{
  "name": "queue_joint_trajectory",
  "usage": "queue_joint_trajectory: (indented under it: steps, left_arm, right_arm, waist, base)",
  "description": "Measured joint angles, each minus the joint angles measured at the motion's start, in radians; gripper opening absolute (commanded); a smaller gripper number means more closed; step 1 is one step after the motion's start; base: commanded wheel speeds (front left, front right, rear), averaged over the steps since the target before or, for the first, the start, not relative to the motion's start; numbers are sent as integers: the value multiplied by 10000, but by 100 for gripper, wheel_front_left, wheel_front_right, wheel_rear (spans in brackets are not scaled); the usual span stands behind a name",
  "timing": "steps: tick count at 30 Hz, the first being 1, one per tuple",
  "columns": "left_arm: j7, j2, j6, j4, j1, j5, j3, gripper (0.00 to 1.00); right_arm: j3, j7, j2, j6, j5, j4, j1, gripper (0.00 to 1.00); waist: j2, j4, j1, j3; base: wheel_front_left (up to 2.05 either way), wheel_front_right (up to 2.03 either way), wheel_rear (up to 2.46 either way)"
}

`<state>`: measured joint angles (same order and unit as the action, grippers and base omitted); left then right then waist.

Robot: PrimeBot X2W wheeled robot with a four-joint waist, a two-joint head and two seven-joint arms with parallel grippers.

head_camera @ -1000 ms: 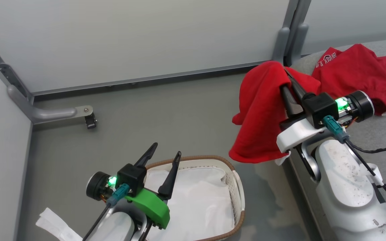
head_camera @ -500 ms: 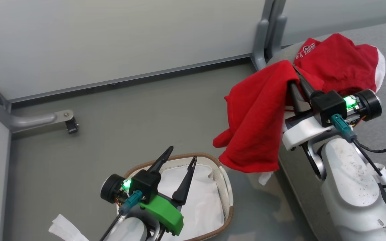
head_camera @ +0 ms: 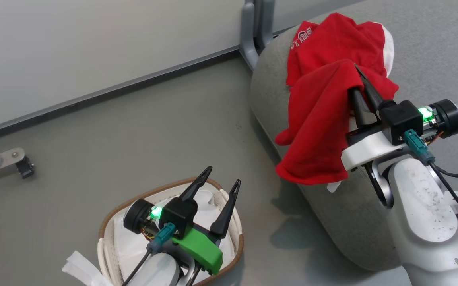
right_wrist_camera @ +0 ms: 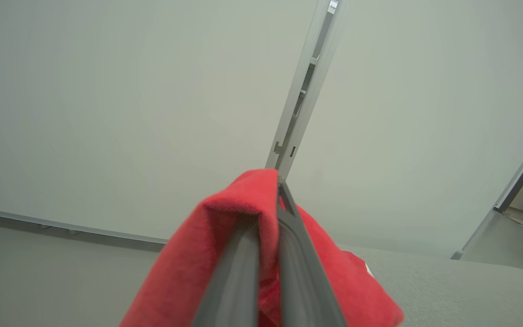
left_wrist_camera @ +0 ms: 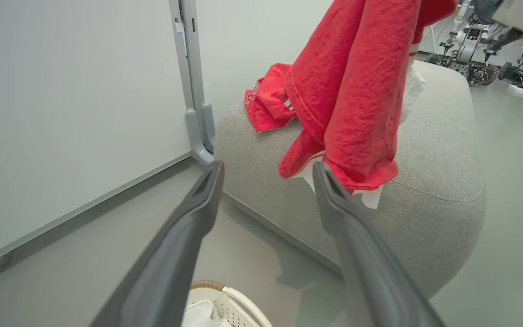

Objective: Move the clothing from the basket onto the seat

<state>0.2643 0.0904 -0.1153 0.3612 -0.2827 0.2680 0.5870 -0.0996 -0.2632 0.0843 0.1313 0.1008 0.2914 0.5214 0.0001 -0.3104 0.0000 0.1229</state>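
Beyond the tips of the right tool (head_camera: pixel 357 77), on the seat (head_camera: pixel 332 222), the lettered garment (head_camera: pixel 332 39) lies in a crumpled heap, so that half of the task looks done. The second garment (head_camera: pixel 320 119) is not yet put down. The right tool is closed tight on a fold of it, and the cloth hangs from the tips down along the fingers, over the rounded edge of the seat; whether its hem touches the cushion I cannot tell. What remains, I judge, is to bring it more over the cushion and release it. Below the left tool (head_camera: pixel 223 175), which stands wide and holds nothing, is the basket (head_camera: pixel 141 192). The part of it not hidden by the arm shows a white liner (head_camera: pixel 207 196) and no red. Both garments are soft, slightly fuzzy red cloth with white trim, and they fold and sag easily. The seat is a big cushion of grey woven fabric with a seam around its side. The basket is oval, of cream plastic with small holes in the wall and a brown woven rim.
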Motion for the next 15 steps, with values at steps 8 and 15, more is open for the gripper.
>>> queue_joint_trajectory:
  steps: [8,15]
  left_arm:
    - [0,-4,-67,10,-170,-190,8,100]
    - [0,-13,-88,-33,-324,-272,125,100]
  right_arm:
    - [226,0,8,2,-21,-2,-29,0]
    - [466,0,61,0,-42,40,-201,0]
  waist:
    - [0,-735,0,464]
    - [0,-862,0,833]
  base:
    - [0,0,0]
    - [0,0,0]
